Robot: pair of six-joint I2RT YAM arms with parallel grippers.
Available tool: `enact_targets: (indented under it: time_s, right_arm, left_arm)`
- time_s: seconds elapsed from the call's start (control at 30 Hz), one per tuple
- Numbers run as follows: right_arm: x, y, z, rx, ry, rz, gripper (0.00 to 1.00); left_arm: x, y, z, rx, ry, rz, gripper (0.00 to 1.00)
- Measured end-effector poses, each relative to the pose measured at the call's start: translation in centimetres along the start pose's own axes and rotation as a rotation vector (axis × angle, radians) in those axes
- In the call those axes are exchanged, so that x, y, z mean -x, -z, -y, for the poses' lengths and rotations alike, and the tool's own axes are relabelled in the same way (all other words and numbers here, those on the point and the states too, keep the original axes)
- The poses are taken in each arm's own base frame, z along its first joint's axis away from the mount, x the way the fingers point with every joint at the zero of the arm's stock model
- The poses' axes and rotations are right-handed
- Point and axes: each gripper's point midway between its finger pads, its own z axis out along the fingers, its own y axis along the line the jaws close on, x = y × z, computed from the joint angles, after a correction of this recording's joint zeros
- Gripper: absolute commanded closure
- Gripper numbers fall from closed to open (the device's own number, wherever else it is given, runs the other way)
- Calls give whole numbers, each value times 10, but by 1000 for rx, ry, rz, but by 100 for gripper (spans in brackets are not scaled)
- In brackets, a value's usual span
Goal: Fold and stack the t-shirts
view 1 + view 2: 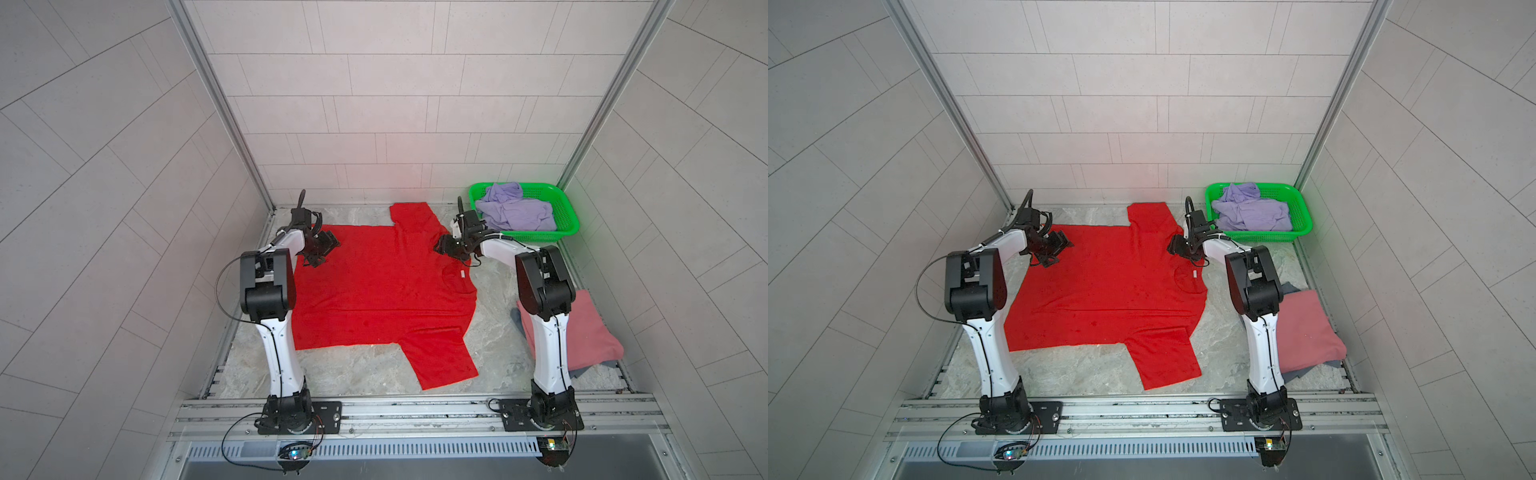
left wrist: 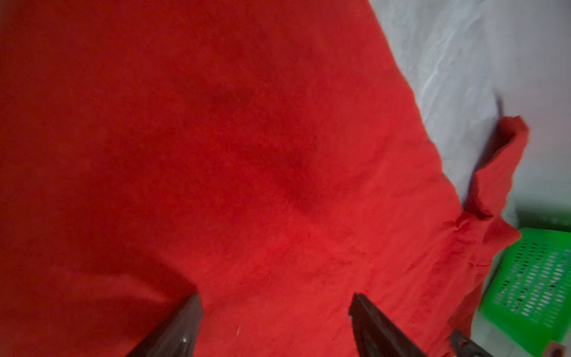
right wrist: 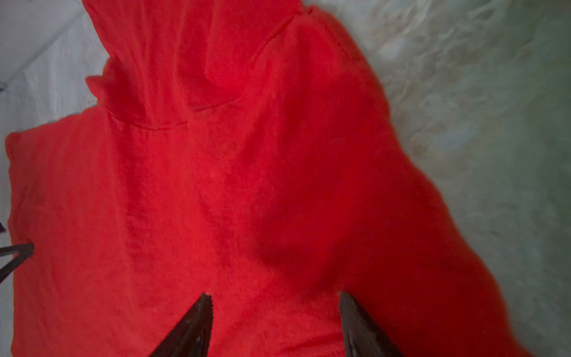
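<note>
A green mesh basket [image 1: 564,210] is sitting at the far right corner of the tabletop [image 1: 353,376], holding a crumpled lavender t-shirt [image 1: 515,212]. A dusty pink t-shirt [image 1: 590,332] is lying folded at the near right on a grey-blue t-shirt [image 1: 1292,287] whose edges are peeking out beneath. The right arm is partly covering this stack in both top views. The bright red t-shirt [image 1: 382,286] is lying spread flat across the middle of the tabletop, collar toward the right, one sleeve pointing far and one near. The left claw [image 1: 322,251] is reaching down over the shirt's far left hem corner, its jaws standing wide with nothing between them. The right claw [image 1: 442,245] is hanging over the shoulder beside the far sleeve, jaws apart and gripping nothing.
</note>
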Motion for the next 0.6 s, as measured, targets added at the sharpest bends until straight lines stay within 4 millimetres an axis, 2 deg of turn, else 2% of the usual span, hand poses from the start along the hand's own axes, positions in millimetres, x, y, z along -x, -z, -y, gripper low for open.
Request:
enact_targets:
  time_s: [0.1,0.23,0.3,0.37,0.47,0.6]
  right_arm:
    - [-10,7,5,-25,43,-51,36]
    - [-34,22,12,-52,74,-158,35]
    - [-43,31,12,-58,81,-198,35]
    - [-45,39,9,-55,88,-207,35]
    - [-28,49,-1,-47,104,-167,34]
    - [31,61,-23,-30,147,25,34]
  left_arm:
    - [-8,9,-13,11,25,0,18]
    - [-20,19,-28,44,53,-15,18]
    - [-24,22,-31,56,61,-28,18]
    - [-27,24,-31,61,64,-40,19]
    - [-25,31,-26,61,58,-53,19]
    - [8,54,9,3,-14,22,19]
